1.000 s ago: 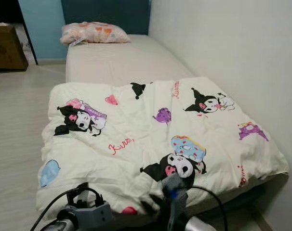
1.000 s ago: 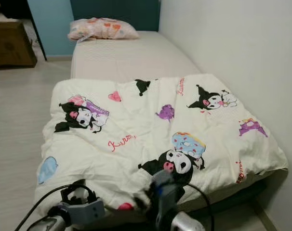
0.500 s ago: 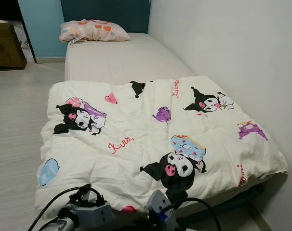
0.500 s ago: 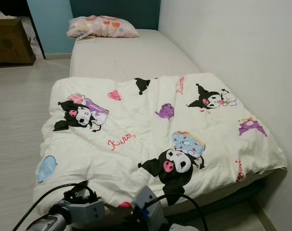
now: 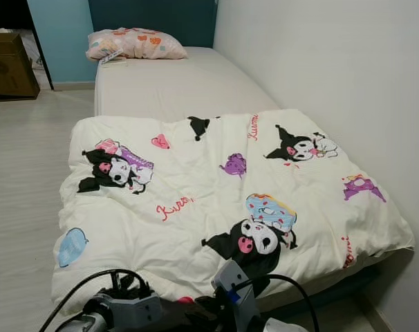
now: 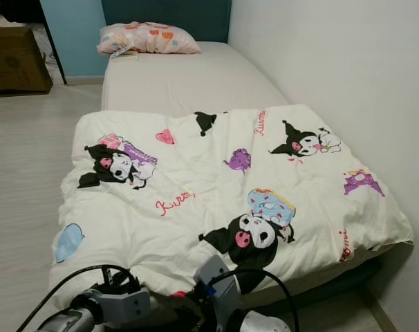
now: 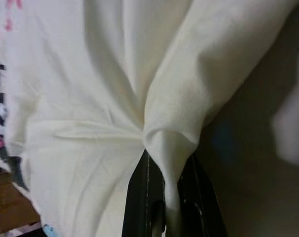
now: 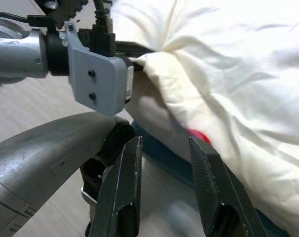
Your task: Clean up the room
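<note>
Soft matt cotton duvet [image 5: 216,200]; matt black plastic fingers [image 8: 122,197]

The left arm [image 8: 21,49] is a silver metal tube that ends in a grey flat wrist plate [image 8: 97,79] with two small dark screw holes. A thin black cable [image 5: 92,283] loops above it. The right gripper [image 8: 164,185] has two long black fingers [image 8: 125,192] with a matte surface.

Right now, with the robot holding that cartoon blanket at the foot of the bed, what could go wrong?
The left gripper pinches just a thin fold of the blanket, so a pull might slip it free. The right gripper is open and holds nothing, so a one-sided tug could drag the blanket askew. The blanket already overhangs the bed toward the floor and might slide off.
</note>
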Tool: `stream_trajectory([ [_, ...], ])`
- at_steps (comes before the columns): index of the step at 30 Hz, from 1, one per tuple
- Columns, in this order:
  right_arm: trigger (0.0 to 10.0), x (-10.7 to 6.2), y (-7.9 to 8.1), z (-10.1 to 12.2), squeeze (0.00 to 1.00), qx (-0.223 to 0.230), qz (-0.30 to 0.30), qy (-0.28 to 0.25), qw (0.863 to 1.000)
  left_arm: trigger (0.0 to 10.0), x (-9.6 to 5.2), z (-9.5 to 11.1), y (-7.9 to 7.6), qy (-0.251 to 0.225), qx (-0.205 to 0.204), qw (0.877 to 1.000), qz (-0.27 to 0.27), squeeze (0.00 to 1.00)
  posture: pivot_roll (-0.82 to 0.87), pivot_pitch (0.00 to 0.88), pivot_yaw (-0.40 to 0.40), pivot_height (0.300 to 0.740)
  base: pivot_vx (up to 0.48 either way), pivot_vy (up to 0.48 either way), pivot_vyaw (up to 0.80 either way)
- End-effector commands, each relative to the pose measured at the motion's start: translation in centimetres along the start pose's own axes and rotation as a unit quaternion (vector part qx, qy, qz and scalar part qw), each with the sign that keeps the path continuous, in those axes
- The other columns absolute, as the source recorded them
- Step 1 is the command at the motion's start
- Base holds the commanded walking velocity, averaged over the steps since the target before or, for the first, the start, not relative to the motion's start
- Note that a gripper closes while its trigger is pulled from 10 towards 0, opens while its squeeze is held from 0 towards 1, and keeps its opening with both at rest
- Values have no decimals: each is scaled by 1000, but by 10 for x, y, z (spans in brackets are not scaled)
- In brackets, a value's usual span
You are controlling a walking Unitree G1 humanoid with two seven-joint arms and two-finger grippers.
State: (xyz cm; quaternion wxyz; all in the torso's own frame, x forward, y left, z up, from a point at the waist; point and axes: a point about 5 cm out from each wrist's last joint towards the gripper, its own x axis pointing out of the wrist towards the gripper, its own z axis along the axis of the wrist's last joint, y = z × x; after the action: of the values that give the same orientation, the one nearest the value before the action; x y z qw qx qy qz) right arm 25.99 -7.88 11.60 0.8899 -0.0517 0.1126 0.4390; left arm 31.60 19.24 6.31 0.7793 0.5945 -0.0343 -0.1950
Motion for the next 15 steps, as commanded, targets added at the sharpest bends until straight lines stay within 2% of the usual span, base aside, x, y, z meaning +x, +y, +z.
stream_trajectory([
  [1, 10000, -2, -1, -5, 0, 4, -8, 6, 1000, 0, -9, -4, -14, 2, -8, 998, -56, 0, 38, 356, -94, 554, 0, 0, 0],
  [8, 10000, -2, -1, -6, 0, 7, -12, 3, 1000, 0, -13, -5, -12, 6, -26, 995, -93, 0, 38, 356, -94, 554, 0, 0, 0],
  [11, 10000, -2, 0, -6, 0, 9, -14, 1, 1000, 0, -15, -1, -9, -1, -49, 991, -124, 0, 52, 360, -88, 554, 0, 0, 0],
  [12, 10000, -1, -1, -6, 0, 9, -15, 0, 1000, 0, -15, 3, -10, -9, -68, 987, -147, 0, 53, 359, -89, 554, 0, 0, 0],
  [14, 10000, -1, -1, -6, 0, 9, -15, 0, 1000, 0, -16, 6, -11, -17, -78, 983, -166, 0, 54, 360, -89, 554, 0, 0, 0],
  [15, 10000, -1, -1, -5, 0, 9, -14, -1, 1000, 0, -17, 11, -13, -19, -104, 975, -194, 0, 55, 360, -90, 554, 0, 0, 0],
])
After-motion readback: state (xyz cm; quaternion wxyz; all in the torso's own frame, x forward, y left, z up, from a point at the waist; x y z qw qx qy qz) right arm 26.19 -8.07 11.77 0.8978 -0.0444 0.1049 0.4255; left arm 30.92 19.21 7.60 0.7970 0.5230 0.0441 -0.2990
